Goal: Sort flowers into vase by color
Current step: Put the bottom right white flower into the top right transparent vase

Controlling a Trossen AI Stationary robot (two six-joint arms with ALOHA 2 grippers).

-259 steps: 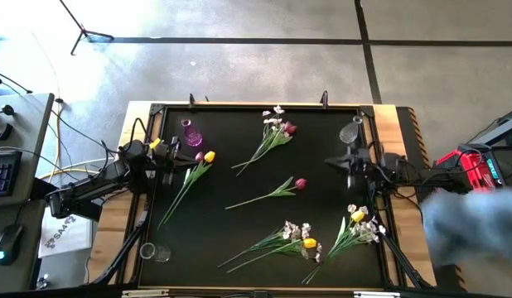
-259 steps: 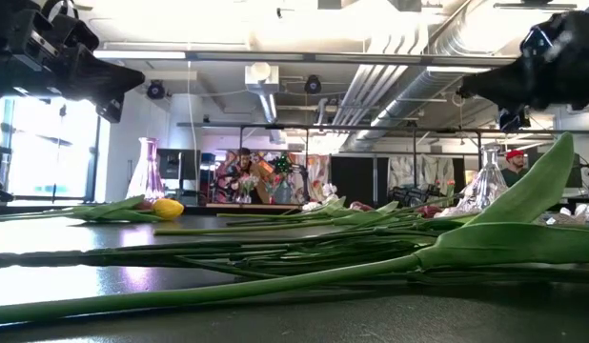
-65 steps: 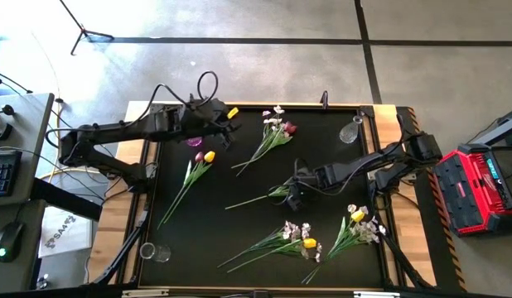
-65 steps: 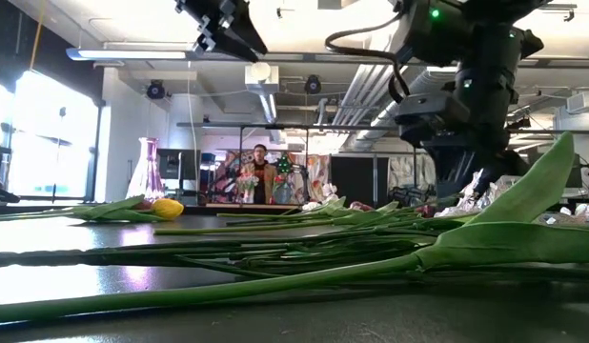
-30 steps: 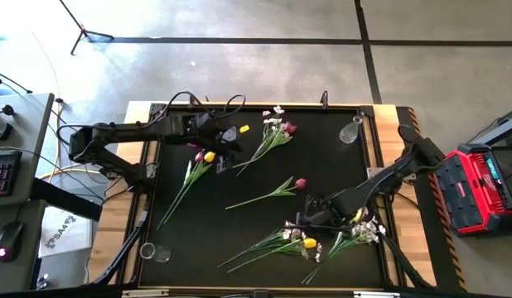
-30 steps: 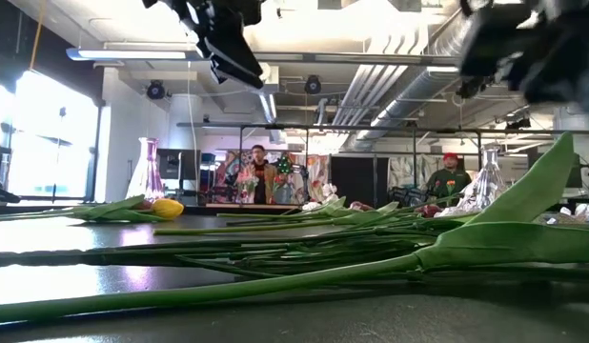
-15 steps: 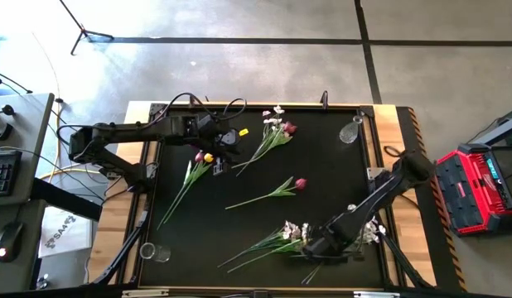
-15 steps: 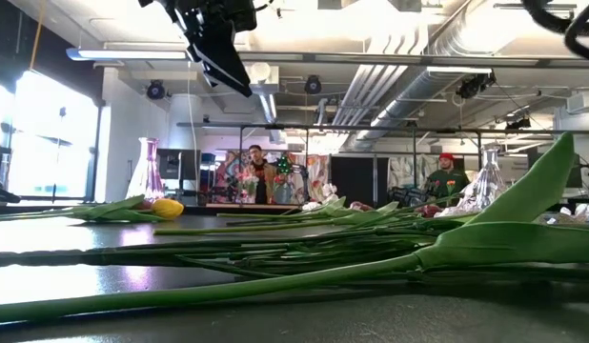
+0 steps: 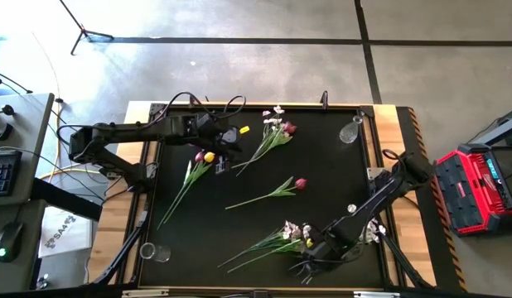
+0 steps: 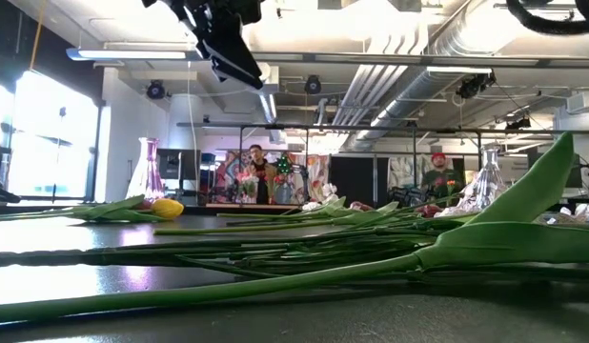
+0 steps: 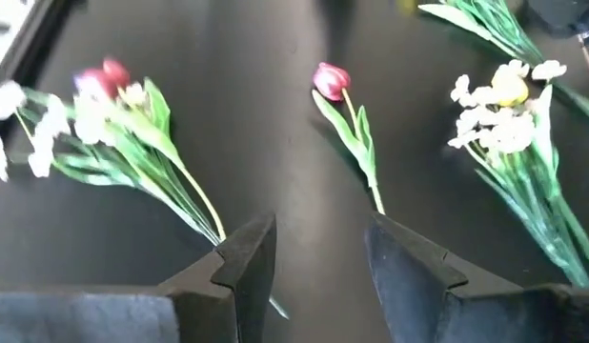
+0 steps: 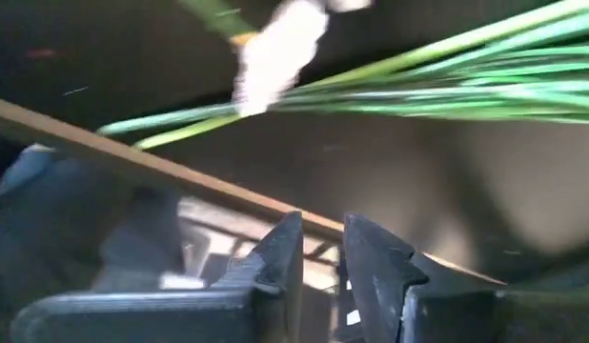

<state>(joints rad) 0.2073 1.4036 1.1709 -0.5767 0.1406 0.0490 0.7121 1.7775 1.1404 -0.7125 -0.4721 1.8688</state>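
Flowers lie scattered on the black table (image 9: 339,165): a lone dark red tulip (image 9: 300,184), a white-and-red bunch (image 9: 277,124) at the far side, a yellow tulip (image 9: 208,156) at the left, and white sprays (image 9: 294,231) on long stems near the front edge. My left gripper (image 9: 223,159) hangs open above the table beside the yellow tulip, with nothing between its fingers (image 11: 318,252). My right gripper (image 9: 310,257) is low over the front bunch's stems (image 12: 447,86). Its fingers stand a narrow gap apart with nothing between them (image 12: 321,243).
A pink vase (image 10: 147,171) stands at the far left, partly under my left arm. A clear vase (image 9: 351,131) stands at the far right, and a small glass (image 9: 155,251) at the near left corner. Another bunch (image 9: 370,233) lies under my right arm. People stand in the room beyond.
My right gripper has gone toward the table's near edge and down, rolling about its own axis. It is now beside the yellow bloom of the front bunch. The flowers lie where they were.
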